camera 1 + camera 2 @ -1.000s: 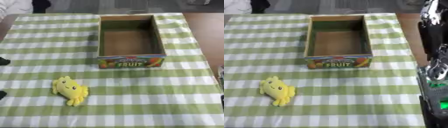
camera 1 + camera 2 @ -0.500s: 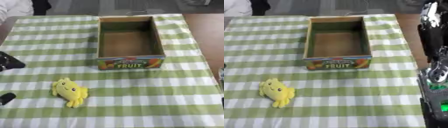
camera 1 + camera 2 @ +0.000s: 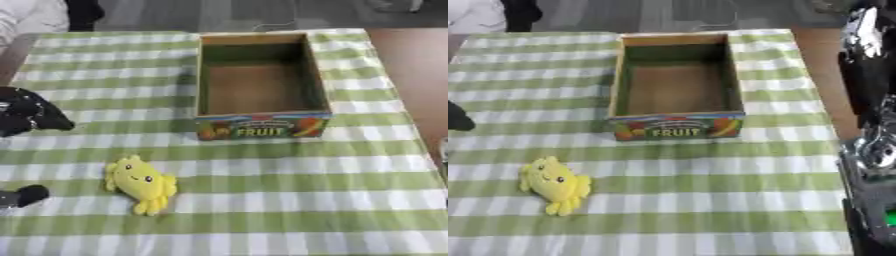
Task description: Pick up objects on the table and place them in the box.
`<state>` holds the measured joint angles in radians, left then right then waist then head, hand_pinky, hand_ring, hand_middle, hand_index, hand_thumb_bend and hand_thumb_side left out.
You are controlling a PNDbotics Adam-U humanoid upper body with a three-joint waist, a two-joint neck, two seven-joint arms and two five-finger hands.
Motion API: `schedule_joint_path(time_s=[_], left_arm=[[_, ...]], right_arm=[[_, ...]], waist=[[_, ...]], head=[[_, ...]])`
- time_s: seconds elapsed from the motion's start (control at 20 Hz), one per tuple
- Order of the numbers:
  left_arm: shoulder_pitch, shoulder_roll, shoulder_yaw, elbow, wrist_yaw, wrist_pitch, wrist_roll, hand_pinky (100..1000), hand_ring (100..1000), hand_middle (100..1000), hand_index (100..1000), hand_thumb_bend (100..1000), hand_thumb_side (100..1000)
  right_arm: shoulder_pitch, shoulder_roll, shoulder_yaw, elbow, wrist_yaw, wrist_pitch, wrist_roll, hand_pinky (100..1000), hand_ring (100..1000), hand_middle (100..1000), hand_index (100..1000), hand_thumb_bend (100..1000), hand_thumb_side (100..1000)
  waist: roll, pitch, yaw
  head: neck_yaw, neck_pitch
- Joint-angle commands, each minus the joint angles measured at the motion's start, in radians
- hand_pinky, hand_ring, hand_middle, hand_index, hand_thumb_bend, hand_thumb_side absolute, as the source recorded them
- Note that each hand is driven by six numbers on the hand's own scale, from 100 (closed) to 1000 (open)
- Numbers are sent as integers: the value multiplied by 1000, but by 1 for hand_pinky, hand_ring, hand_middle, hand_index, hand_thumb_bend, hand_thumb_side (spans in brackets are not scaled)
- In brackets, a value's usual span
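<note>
A cardboard box [image 3: 261, 85], open-topped and printed with "FRUIT" on its near wall, is seen upright and holding nothing. A yellow plush toy [image 3: 140, 183] with a small face lies apart from it, nearer and leftward.

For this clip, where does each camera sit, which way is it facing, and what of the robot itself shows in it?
Left eye view: in the head, looking down at the checked tablecloth; the left hand enters at the left edge.
Right eye view: same head, set slightly rightward; the right arm fills the right edge, its hand in view.
Both share the open, empty fruit box and the yellow plush toy lying nearer, apart from the box.
</note>
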<state>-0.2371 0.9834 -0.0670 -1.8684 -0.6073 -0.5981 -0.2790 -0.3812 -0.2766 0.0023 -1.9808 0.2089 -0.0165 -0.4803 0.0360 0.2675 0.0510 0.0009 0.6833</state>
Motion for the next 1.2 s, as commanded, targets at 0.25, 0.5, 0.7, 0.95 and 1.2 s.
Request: schedule_joint_path(time_s=[0.25, 0.5, 0.7, 0.95, 1.2], left_arm=[[-78, -22, -41, 52, 47, 36, -127, 844, 799, 722, 927, 581, 798], [-127, -65, -71, 90, 124, 63, -228, 853, 792, 738, 942, 525, 630], [-161, -96, -85, 110, 193, 90, -304, 852, 782, 750, 944, 455, 570], [-204, -136, -102, 132, 228, 128, -368, 850, 779, 769, 950, 457, 544], [-242, -170, -132, 160, 227, 149, -412, 851, 783, 794, 945, 455, 522]], right_arm=[[-6, -14, 4, -19, -8, -1, 8, 795, 880, 551, 840, 100, 572], [-4, -12, 5, -19, -9, -1, 10, 796, 881, 551, 841, 100, 572], [-2, -11, 5, -19, -11, -1, 12, 796, 882, 550, 841, 100, 573], [-1, -11, 5, -19, -11, 0, 13, 797, 882, 550, 841, 100, 574], [1, -10, 6, -19, -12, 0, 14, 798, 883, 550, 842, 100, 573]], waist=[[4, -19, -5], [4, -19, -11], [5, -19, -14], [6, -18, -19], [8, -17, -22]], head=[[11, -11], [16, -14], [17, -17], [20, -20], [25, -19]])
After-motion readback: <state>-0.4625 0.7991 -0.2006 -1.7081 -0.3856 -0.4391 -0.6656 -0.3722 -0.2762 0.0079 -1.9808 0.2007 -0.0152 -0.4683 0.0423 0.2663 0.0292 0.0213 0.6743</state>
